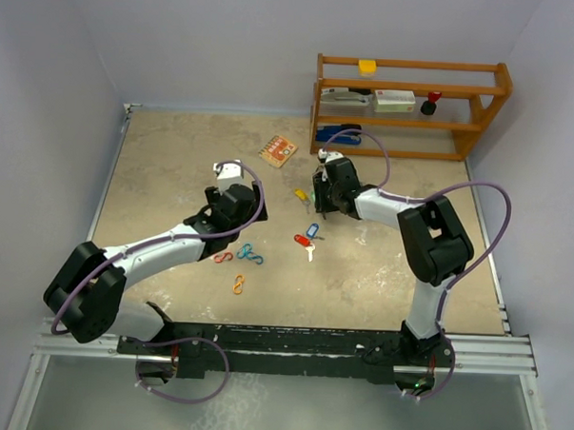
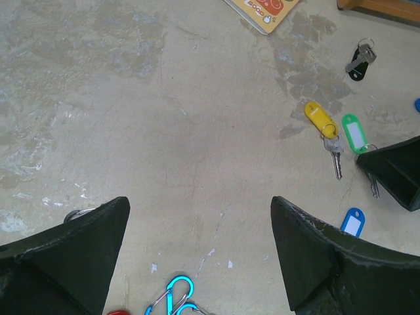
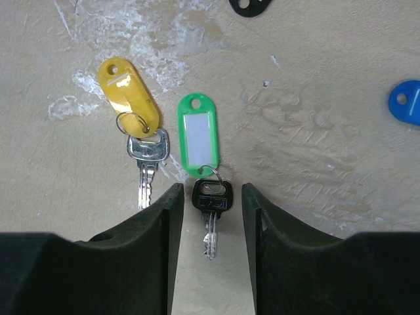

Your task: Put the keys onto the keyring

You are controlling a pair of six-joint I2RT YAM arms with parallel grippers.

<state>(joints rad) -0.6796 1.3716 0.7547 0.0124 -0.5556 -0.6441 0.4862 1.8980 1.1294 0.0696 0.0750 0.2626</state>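
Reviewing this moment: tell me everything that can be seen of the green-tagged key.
The green-tagged key lies flat on the table. Its tag is a green plastic oblong with a white label window, apparently blank. A small metal ring at one end links it to a key with a black head and a silver toothed blade, roughly in line with the tag. The head sits between the open fingers of the right gripper, touching neither. A yellow-tagged key lies beside it, apart.

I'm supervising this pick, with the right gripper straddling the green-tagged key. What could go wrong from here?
The right gripper straddles the thin silver key on the green plastic tag; lying flat, it may slip as the jaws close. The yellow-tagged silver key lies close beside one finger and could get nudged.
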